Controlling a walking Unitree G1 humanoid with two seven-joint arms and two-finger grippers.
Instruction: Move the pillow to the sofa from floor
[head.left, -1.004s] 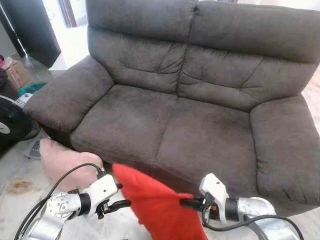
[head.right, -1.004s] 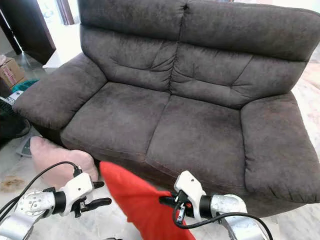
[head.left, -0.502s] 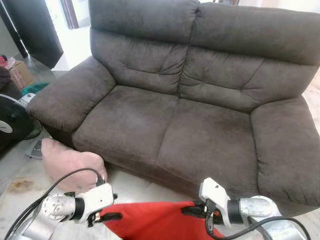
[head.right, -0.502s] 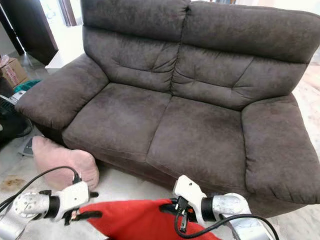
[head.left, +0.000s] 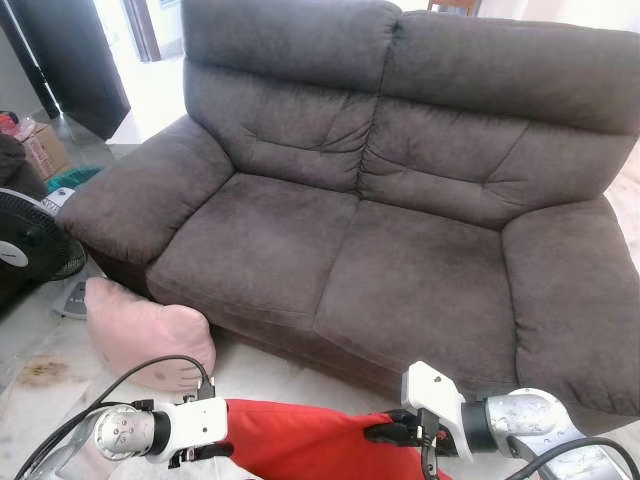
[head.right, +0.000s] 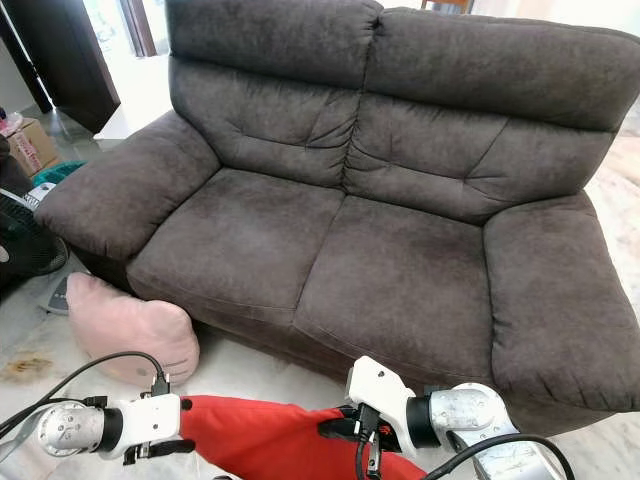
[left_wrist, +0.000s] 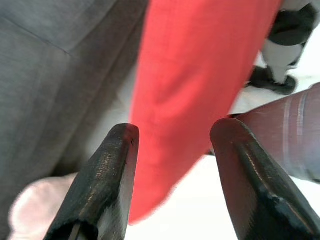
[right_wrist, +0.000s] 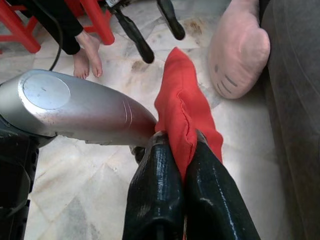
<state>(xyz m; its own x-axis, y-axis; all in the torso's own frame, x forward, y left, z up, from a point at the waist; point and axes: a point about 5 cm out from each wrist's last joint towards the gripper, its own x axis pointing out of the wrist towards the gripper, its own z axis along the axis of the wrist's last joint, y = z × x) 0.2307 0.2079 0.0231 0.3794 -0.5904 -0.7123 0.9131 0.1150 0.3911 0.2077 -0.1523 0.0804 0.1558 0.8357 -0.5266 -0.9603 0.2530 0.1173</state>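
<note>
A red pillow (head.left: 300, 445) hangs low in front of the dark brown sofa (head.left: 330, 250), stretched level between my two arms. My right gripper (head.left: 377, 434) is shut on its right edge; the right wrist view has both fingers (right_wrist: 160, 175) pinching the red fabric (right_wrist: 185, 110). At the pillow's left end is my left gripper (head.left: 205, 455), open. In the left wrist view its fingers (left_wrist: 115, 165) stand apart with the red pillow (left_wrist: 200, 75) just beyond them, not gripped. A pink pillow (head.left: 150, 335) lies on the floor against the sofa's left front corner.
A black fan (head.left: 30, 245) and a cardboard box (head.left: 35, 150) stand left of the sofa. The right wrist view catches a person's bare feet (right_wrist: 90, 50) and red stool legs (right_wrist: 20, 30) on the marble floor behind me. Both sofa seats are bare.
The red pillow has dropped from a tilted, raised pose to lying level and lower. My left gripper has moved down and left, to the pillow's end. The right gripper keeps its hold.
</note>
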